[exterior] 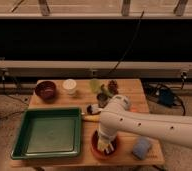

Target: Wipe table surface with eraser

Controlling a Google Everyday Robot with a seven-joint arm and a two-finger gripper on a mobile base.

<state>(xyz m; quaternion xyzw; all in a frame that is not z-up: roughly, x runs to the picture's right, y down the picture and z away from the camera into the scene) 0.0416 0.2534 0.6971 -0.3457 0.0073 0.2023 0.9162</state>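
Over the orange bowl (94,148) on the table surface (134,92), the end effector (105,143) hangs, spread wide.

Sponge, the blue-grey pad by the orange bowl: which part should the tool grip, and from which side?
Probably best to grip the sponge across two opposite edges, from straight above: it lies flat with free sides. The tool hangs over the orange bowl beside it.

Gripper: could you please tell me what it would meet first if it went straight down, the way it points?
Probably the orange bowl: the gripper hangs right above it, pointing down into it. How much gap is left between them is unclear.
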